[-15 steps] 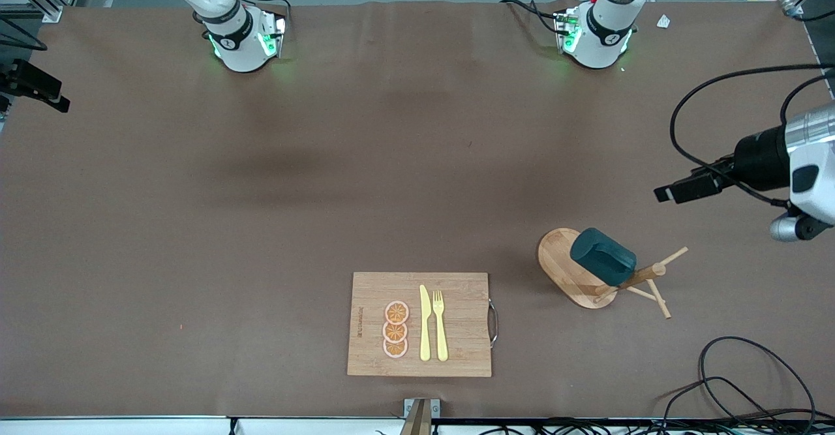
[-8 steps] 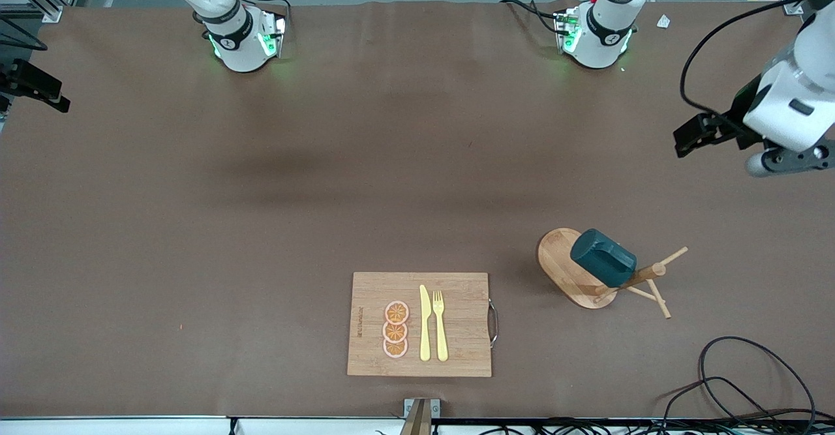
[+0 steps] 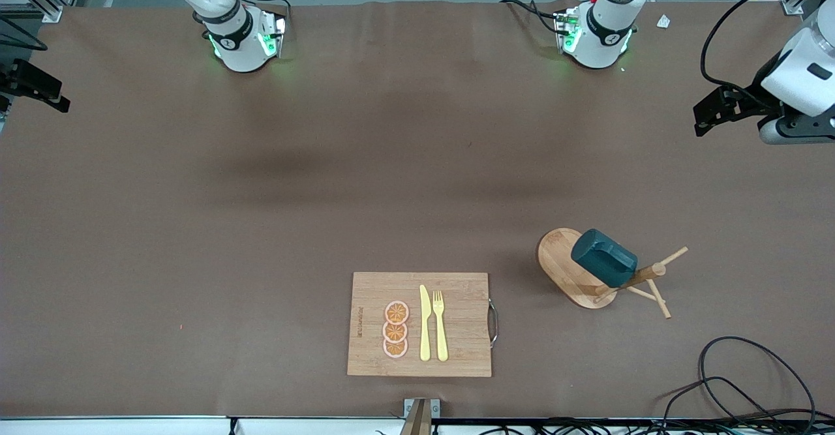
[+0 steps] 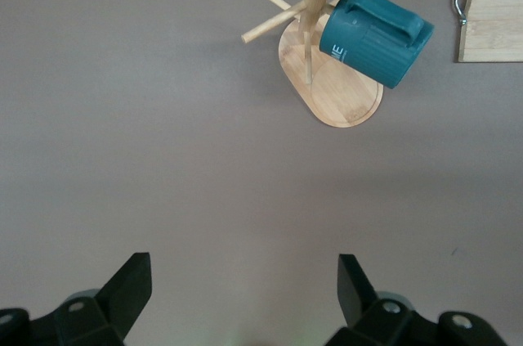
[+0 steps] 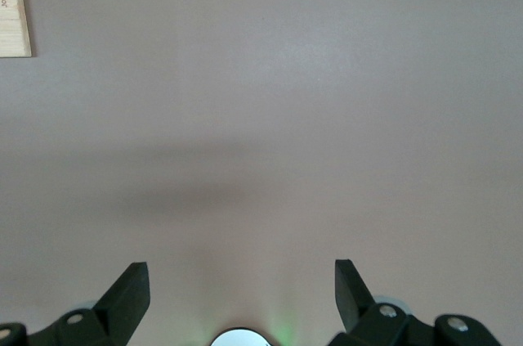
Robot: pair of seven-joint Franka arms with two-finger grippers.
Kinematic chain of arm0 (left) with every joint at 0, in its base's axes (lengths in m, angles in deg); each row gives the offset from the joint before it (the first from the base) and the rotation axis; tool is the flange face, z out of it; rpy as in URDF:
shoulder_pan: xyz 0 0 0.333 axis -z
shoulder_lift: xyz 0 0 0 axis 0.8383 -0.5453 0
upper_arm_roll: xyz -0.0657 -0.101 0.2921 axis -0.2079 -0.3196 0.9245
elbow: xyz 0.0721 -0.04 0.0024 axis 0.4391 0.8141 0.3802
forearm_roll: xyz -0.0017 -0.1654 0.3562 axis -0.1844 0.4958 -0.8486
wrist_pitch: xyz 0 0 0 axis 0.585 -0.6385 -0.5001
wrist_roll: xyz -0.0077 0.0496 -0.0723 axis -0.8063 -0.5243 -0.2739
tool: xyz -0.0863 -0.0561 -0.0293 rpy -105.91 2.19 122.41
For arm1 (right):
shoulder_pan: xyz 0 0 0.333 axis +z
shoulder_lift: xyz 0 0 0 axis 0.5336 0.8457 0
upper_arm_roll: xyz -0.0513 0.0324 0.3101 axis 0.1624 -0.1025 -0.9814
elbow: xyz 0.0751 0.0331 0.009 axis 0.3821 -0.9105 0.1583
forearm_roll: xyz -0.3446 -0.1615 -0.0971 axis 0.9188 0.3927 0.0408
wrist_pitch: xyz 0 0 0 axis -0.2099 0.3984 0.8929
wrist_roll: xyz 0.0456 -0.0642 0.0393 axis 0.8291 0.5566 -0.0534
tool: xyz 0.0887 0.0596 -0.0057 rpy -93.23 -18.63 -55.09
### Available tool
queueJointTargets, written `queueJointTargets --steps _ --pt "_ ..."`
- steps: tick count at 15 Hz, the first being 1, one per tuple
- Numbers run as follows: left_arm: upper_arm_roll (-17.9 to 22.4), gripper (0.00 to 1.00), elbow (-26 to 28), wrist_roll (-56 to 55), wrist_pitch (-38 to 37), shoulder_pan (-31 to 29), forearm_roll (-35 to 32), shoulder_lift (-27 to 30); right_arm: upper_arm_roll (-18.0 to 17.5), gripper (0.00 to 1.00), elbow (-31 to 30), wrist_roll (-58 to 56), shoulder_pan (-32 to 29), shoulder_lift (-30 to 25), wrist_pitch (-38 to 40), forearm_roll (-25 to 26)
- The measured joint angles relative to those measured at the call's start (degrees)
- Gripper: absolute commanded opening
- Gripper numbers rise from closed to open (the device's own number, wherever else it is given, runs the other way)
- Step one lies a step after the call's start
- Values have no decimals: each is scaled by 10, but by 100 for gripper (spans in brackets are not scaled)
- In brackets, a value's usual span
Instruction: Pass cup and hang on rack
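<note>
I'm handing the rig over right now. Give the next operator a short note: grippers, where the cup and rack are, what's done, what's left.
Left gripper: open, empty, up over the table's left-arm end.
Right gripper: open, empty, over bare table; that arm waits.
Cup: hanging tilted on a peg of the rack, which stands beside the cutting board, toward the left arm's end.
Done: the cup is hung.
Left: nothing visible beyond parking the arms.

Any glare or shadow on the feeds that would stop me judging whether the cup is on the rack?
Front view: even light, no glare; soft shadow bands lie on bare table, away from the cup hanging on the rack. Left wrist view: cup and rack sharp, open left end effector dark at the edge. Right wrist view: only faint shadow past the open right end effector.
</note>
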Motion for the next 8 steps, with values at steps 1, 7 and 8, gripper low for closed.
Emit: queueJointTargets --steps 1,7,8 --pt "-2 100 4 0 0 0 0 4 0 100 0 0 0 0 0 0" --pt "-12 100 10 5 2 1 1 18 0 100 0 0 0 0 0 0" --pt "-11 100 10 15 2 0 4 19 0 100 0 0 0 0 0 0"
